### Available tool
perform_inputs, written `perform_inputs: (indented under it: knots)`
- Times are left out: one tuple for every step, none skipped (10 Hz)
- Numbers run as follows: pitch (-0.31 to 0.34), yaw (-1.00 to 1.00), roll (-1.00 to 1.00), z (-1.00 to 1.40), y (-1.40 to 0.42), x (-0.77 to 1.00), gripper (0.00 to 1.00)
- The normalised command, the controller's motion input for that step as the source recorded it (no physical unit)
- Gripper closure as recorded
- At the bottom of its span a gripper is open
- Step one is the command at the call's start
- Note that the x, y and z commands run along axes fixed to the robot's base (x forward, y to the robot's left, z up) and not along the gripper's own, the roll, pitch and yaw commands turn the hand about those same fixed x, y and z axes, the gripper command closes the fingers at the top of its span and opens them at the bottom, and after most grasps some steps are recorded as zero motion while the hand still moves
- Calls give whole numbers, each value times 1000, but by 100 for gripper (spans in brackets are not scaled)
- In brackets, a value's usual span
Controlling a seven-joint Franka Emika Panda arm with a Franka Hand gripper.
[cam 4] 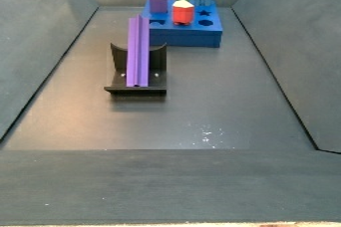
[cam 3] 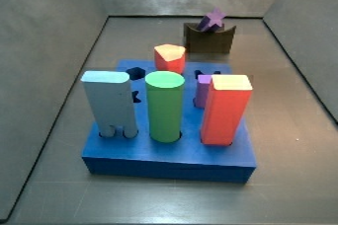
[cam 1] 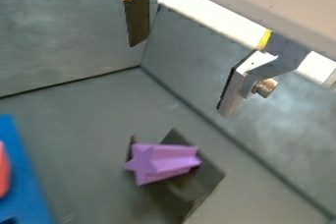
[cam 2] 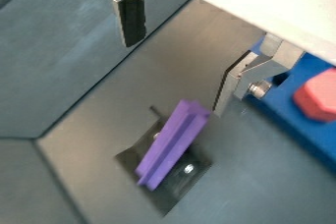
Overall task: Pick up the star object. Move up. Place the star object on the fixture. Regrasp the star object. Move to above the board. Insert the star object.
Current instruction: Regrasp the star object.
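Observation:
The purple star object (cam 4: 139, 49) is a long star-section bar that leans on the dark fixture (cam 4: 135, 80). Both also show in a side view, the star (cam 3: 211, 20) on the fixture (cam 3: 209, 39) at the far end. In both wrist views my gripper (cam 1: 188, 51) (cam 2: 183, 51) is open and empty, well above the star (cam 1: 161, 161) (cam 2: 175, 144) and the fixture (cam 1: 188, 191) (cam 2: 160, 191). Nothing is between the fingers (cam 1: 136, 17) (cam 2: 129, 17). The gripper does not show in the side views.
The blue board (cam 3: 172, 157) (cam 4: 186, 36) holds a light blue block (cam 3: 106, 101), a green cylinder (cam 3: 164, 106), a red block (cam 3: 227, 109) and a red hexagon (cam 3: 168, 58). Its edge shows in both wrist views (cam 1: 20, 184) (cam 2: 308, 125). Grey walls surround the floor.

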Motion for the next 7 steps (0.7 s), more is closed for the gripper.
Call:
perform_inputs:
  knots:
    - [54, 55, 1000, -1, -25, 52, 0]
    - [76, 64, 1000, -4, -33, 71, 0]
    - [92, 69, 1000, -4, -36, 78, 0]
    - [121, 89, 1000, -2, -38, 88, 0]
    - [148, 110, 1000, -3, -41, 88, 0]
    - [172, 142, 991, -8, -42, 90, 0]
    - [162, 158, 801, -3, -46, 94, 0]
